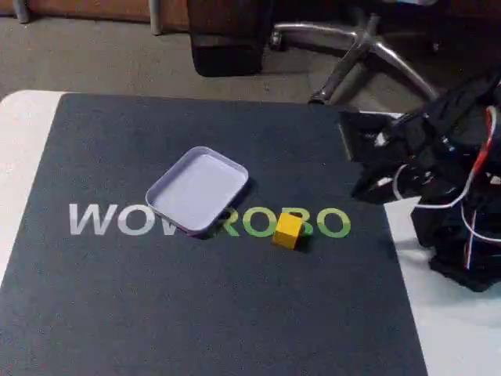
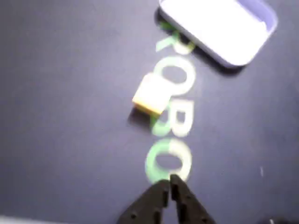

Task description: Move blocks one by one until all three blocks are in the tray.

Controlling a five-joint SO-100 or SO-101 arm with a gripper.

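Wrist view shows gripper (image 2: 169, 183) tips pressed together; yellow cube (image 2: 150, 97) lies ahead, w/ tray (image 2: 261, 18) beyond; fixed view adds chair base (image 1: 368, 47).

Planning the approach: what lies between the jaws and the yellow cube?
In the wrist view, just bare dark mat with green printed letters between the gripper and the yellow cube; nothing in the way.

Small yellow block (image 1: 288, 230) (image 2: 150, 95): resting flat, just beside tray, not touching. Shallow pale bluish-white rectangular tray (image 1: 167, 189) (image 2: 259, 43): rounded corners, low rim, lying level, turned diagonally, interior holding no blocks.
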